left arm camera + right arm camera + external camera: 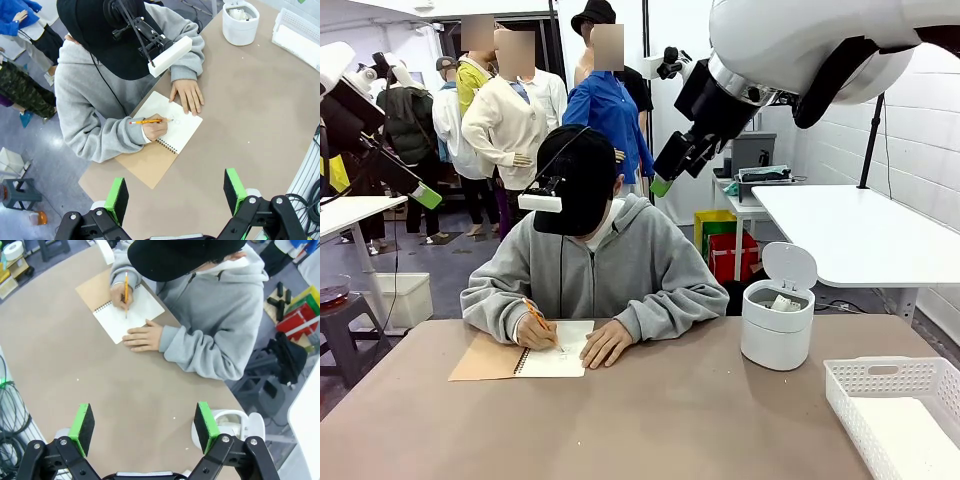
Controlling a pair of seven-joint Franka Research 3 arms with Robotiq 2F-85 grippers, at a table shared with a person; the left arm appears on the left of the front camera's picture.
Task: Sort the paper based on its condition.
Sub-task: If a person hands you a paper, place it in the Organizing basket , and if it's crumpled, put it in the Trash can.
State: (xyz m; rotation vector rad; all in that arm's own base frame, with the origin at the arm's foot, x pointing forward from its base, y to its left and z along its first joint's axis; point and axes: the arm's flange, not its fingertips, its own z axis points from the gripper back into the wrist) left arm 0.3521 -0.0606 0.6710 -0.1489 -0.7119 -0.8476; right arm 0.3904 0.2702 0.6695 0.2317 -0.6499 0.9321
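A crumpled white paper wad point(783, 302) lies inside the small white bin point(777, 335), whose lid stands open; the wad point(241, 13) also shows in the left wrist view. A flat white sheet point(299, 42) seems to lie in the white basket point(302, 22). My left gripper point(176, 192) hangs open high over the table's near edge, holding nothing. My right gripper point(144, 426) is open too, high above the table beside the bin point(231, 421). In the front view both grippers are raised: left gripper point(425, 195), right gripper point(665, 180).
A person in a grey hoodie and black cap writes with a pencil point(540, 320) in a spiral notebook with a tan cover point(525, 358); one hand point(605, 345) rests flat on the page. The basket point(895, 385) sits at the front right corner.
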